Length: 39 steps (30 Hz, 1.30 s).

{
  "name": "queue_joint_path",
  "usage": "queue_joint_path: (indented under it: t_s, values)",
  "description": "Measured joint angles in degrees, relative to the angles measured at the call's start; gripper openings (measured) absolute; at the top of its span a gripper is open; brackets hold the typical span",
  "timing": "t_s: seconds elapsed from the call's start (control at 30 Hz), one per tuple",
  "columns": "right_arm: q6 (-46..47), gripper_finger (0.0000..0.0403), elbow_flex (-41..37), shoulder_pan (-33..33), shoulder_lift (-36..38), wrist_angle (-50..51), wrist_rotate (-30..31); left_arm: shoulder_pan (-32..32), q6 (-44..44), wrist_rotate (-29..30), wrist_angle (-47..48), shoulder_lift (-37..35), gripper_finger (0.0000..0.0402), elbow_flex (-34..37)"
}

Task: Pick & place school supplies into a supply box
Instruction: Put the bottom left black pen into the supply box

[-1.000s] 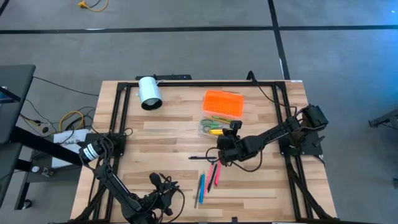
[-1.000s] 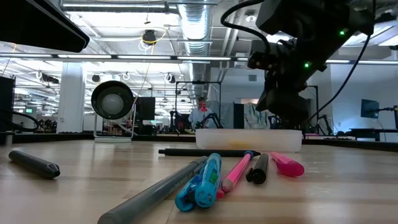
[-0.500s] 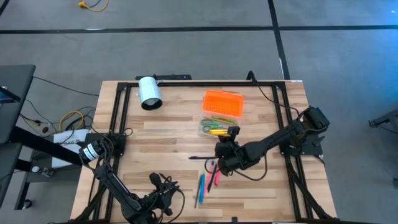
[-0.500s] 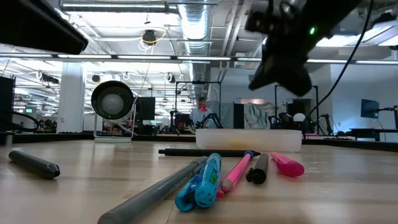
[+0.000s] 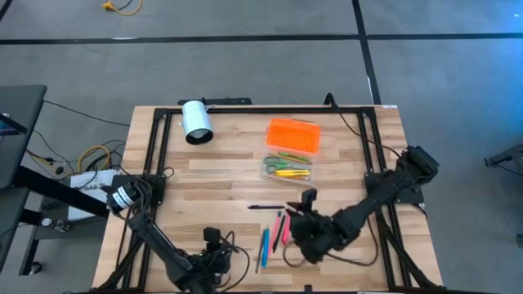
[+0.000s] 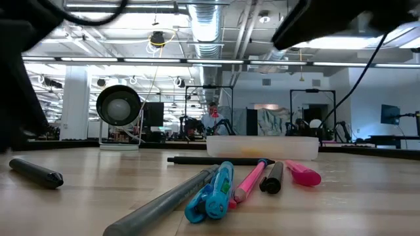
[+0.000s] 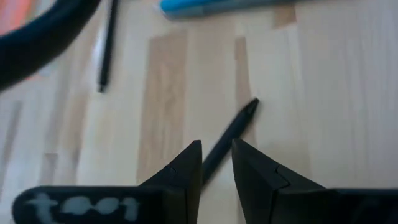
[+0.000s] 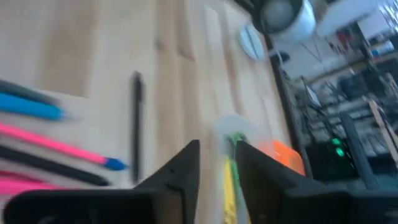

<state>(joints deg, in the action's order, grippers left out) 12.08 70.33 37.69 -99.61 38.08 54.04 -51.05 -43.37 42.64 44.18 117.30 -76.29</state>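
The supply box's clear body rests flat on the table at mid-right with scissors and yellow pens in it. Its orange lid lies beyond it. Several loose pens lie near the front: a thin black one, pink ones, a blue one with a grey one beside it. My right gripper hangs open above them, raised, pointing toward the box. My left gripper is at the front left, its fingers slightly apart over a dark pen that lies on the table.
A white cylinder lies at the far left of the table. Black frame rails run along the table's left, right and far edges. Cables trail on the floor beyond the left edge. Bare wood lies between the cylinder and the pens.
My right gripper has drawn back from beside the box toward the table's near edge and has risen well above the pens. My left arm has shifted at the front left and now shows at the edge of the low view. The pens have not moved.
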Motion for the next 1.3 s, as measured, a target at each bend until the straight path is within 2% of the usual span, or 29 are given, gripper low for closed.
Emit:
queue_joint_path:
  t_s: [0.17,0.33,0.47,0.77,0.93,1.3]
  values:
    - [1.3,0.0151,0.0,6.4,0.0,-2.0,-0.2,3.9,8.3,-7.3,-2.7,0.0,0.008,0.0]
    - [5.3,0.0176,0.0,12.6,0.0,-2.8,-0.1,8.2,15.5,-16.4,-5.2,0.0,0.008,0.0]
    - [9.6,0.0179,-0.6,16.9,0.0,-3.2,0.3,11.1,17.8,-23.3,-5.0,-0.4,0.008,-0.2]
    - [18.7,0.0161,-4.6,23.0,0.0,-7.2,2.8,15.5,19.9,-35.0,-1.9,-0.4,0.008,-0.3]
    - [21.5,0.015,-5.9,24.2,0.0,-8.6,3.1,15.7,19.5,-37.3,0.1,-0.4,0.008,-0.4]
    - [20.5,0.0137,-5.9,23.2,0.0,-11.4,3.1,15.4,19.3,-39.2,2.6,-1.1,0.008,-0.2]
